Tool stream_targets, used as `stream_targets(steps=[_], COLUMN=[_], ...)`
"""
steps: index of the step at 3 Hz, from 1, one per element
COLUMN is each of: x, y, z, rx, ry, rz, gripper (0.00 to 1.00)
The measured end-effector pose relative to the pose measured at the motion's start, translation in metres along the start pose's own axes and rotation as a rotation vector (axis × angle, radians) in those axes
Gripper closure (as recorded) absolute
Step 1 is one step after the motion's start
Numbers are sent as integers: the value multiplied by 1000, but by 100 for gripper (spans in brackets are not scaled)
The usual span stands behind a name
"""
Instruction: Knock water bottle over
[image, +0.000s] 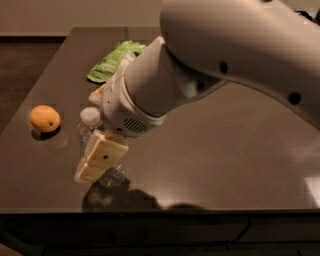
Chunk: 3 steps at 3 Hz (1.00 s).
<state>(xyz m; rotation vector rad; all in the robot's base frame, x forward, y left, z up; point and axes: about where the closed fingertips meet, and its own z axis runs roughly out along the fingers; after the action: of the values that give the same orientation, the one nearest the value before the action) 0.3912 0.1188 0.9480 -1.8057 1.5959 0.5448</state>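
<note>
Arm: enters from 2 o'clock, wrist angled down toward 7 o'clock.
Pincer (101, 159): low over the surface (225, 165), covering the bottle's body; mostly open; whether it is closing cannot be told.
Bottle (90, 118): cap shows at the pincer's 11 o'clock.
Orange (45, 118): at the bottle's 9 o'clock.

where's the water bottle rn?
Camera view: water bottle is front-left on the table, right of the orange, largely hidden behind the gripper.
</note>
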Motion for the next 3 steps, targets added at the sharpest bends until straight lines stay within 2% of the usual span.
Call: stream_targets(steps=[1, 2, 3], x=[5, 14, 29], y=[-4, -17, -44], z=[5, -4, -31], rx=[-32, -51, -49], ry=[12, 35, 108], rz=[8, 53, 123], gripper=[39, 63, 86])
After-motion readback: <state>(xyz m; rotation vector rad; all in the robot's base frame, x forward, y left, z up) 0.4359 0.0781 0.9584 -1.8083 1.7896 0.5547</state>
